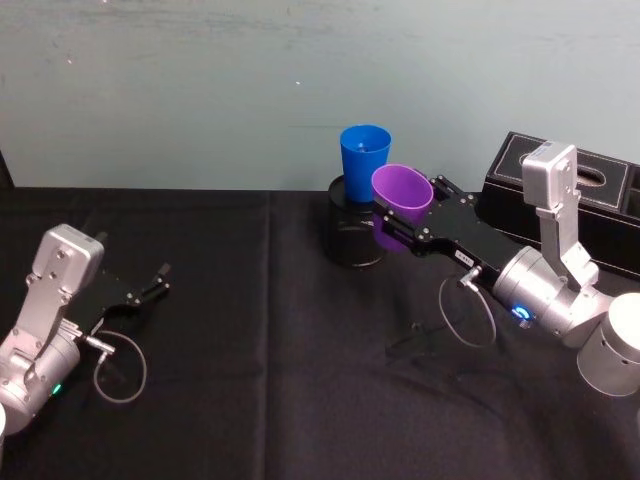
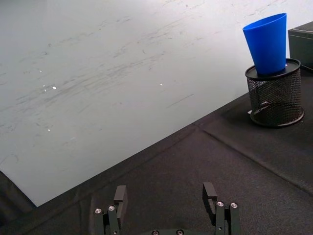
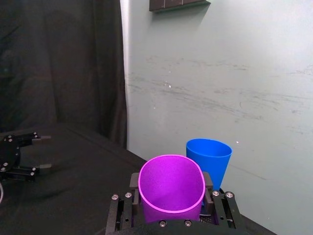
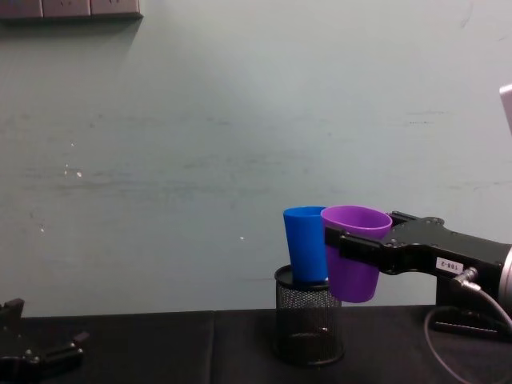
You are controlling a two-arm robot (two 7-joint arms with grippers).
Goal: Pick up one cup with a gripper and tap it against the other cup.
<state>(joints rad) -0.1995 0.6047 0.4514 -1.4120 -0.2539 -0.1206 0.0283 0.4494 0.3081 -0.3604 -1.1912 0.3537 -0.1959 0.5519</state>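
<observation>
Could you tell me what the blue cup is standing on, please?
The blue cup stands upright on top of the black wire-mesh pen holder, which sits on the black tablecloth. Whatever is inside the holder beneath the cup cannot be made out.

Black-clothed table [image 1: 250, 380], mesh pen holder [image 1: 350, 238], black box [image 1: 505, 195] far right
</observation>
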